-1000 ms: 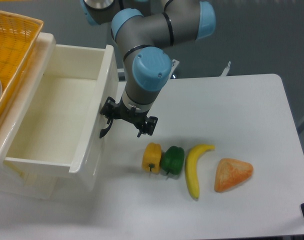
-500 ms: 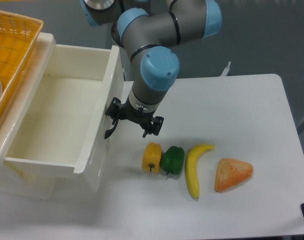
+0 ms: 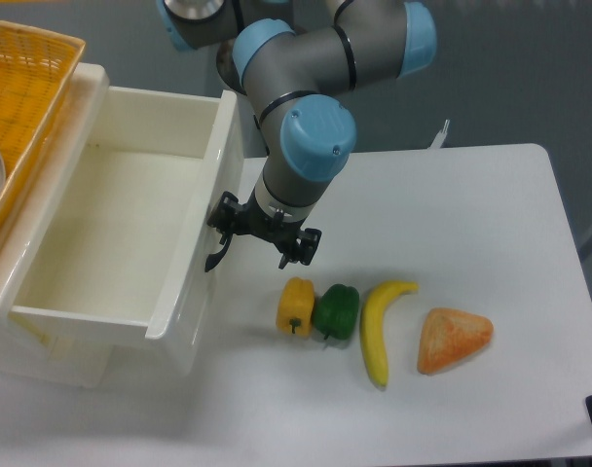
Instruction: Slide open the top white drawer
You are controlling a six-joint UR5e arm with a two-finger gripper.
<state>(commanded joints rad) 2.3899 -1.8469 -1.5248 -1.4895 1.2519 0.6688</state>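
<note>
The top white drawer (image 3: 121,233) is a deep, glossy cream box, pulled far out of its cabinet (image 3: 43,355) at the left of the table (image 3: 471,195), its smooth hollow inside open to view. A curved black handle (image 3: 215,255) sticks out from its front panel. The arm (image 3: 311,126) is made of grey tubes with rounded light-blue caps, and ends in a black gripper (image 3: 265,233) with its two fingers spread apart.

On the matte white table lie a yellow pepper (image 3: 296,305) touching a shiny green pepper (image 3: 336,311), a curved banana (image 3: 379,326) and an orange, rough-crusted triangular piece of bread (image 3: 454,340). A woven yellow basket (image 3: 23,107) sits atop the cabinet.

Since a second ago the drawer front has slid slightly further right, and the gripper with it.

The drawer front stands just left of the gripper; the left finger is at the handle, the right finger clear of it over the table.
</note>
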